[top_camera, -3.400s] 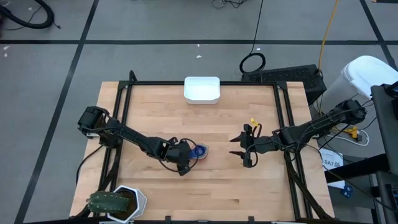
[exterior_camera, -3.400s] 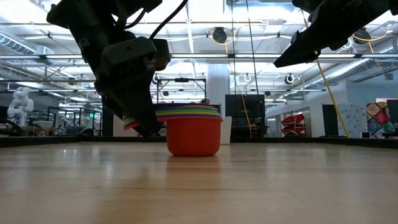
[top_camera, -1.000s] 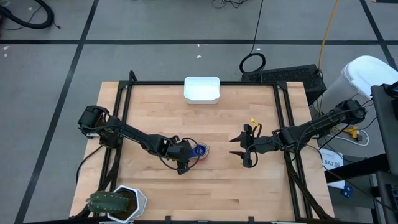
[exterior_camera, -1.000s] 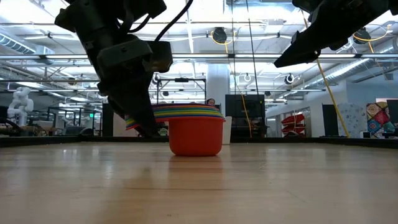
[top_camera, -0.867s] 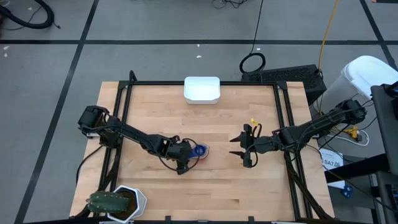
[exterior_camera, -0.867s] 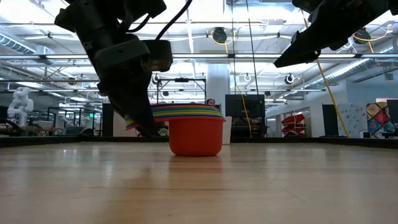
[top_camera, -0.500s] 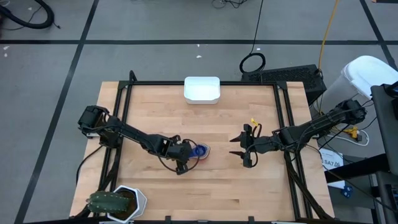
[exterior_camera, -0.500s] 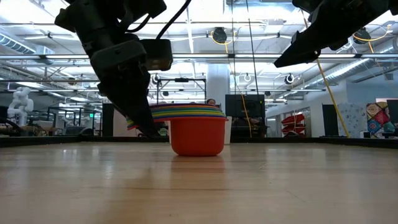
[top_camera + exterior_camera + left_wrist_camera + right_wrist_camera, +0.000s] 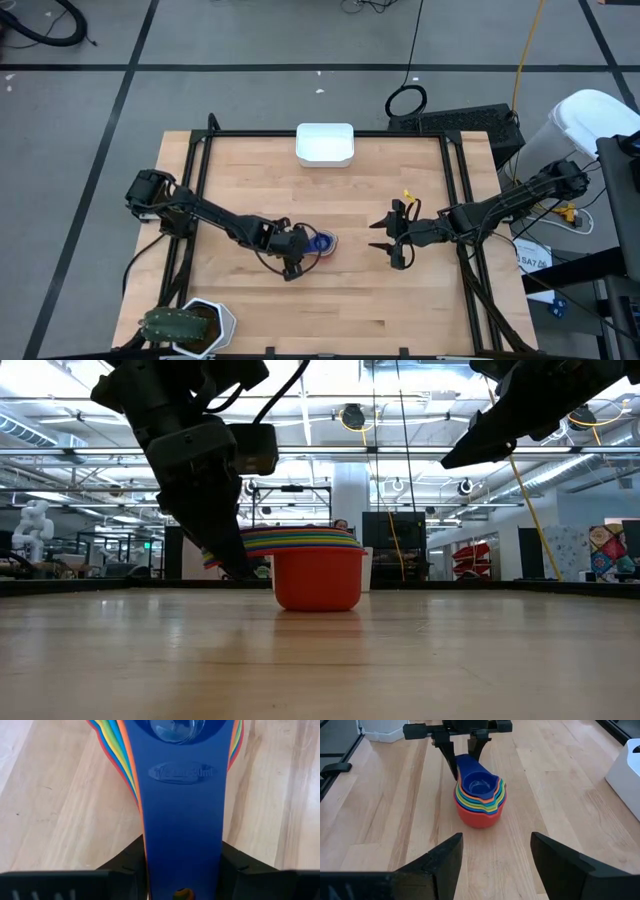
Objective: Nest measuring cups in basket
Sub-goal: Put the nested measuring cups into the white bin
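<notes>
The measuring cups [image 9: 320, 243] stand nested in one stack on the wooden table's middle, red one lowest [image 9: 315, 580], dark blue one on top [image 9: 479, 782]. Their flat handles fan out toward the left arm. My left gripper [image 9: 297, 256] is shut on those handles [image 9: 182, 810]. My right gripper [image 9: 375, 237] hangs open above the table to the right of the stack, nothing between its fingers [image 9: 495, 850]. The white basket [image 9: 325, 145] sits at the table's far edge, apart from both grippers. My left gripper pinches the stacked handles by their two long edges, near their free end [image 9: 182, 870], one finger [image 9: 125, 865] on each side. The fingers slant down from the table's left and lie along the handles. The stack stands upright with the red cup's bottom on the table.
A white hexagonal pot with a green plant [image 9: 190, 325] stands at the near left corner. Black frame rails [image 9: 200, 180] run along the table's left, right and far sides. Bare wood lies between the stack and the basket.
</notes>
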### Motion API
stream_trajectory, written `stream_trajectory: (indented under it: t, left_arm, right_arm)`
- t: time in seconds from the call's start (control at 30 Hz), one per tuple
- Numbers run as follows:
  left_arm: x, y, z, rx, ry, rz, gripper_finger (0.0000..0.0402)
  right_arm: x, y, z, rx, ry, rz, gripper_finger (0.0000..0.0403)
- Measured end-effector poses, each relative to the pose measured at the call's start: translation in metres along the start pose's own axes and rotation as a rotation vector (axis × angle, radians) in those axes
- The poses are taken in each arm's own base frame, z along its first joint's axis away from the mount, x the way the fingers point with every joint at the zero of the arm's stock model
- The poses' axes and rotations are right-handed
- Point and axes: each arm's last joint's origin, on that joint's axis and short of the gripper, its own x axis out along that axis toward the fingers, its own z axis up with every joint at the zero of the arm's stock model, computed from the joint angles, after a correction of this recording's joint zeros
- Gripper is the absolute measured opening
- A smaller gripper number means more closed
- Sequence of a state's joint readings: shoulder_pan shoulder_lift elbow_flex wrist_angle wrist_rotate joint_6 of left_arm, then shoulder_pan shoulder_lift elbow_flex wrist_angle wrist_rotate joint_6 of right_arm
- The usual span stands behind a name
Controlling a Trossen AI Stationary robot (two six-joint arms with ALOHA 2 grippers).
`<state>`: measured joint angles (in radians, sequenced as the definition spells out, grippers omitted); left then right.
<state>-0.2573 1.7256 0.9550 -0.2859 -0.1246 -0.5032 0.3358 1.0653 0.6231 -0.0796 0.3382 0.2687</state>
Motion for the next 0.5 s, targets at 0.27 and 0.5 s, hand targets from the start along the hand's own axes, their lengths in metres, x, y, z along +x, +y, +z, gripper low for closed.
stream_trajectory:
  t: [0.27, 0.5]
  left_arm:
    - [0.0, -0.0002, -0.0001, -0.003, 0.005, -0.009, 0.0138]
    - [0.0, -0.0004, 0.0001, -0.003, 0.003, -0.011, 0.0138]
  right_arm:
    - [0.0, 0.0, 0.0, 0.0, 0.0, 0.0, 0.0224]
    - [0.0, 0.0, 0.0, 0.0, 0.0, 0.0, 0.0224]
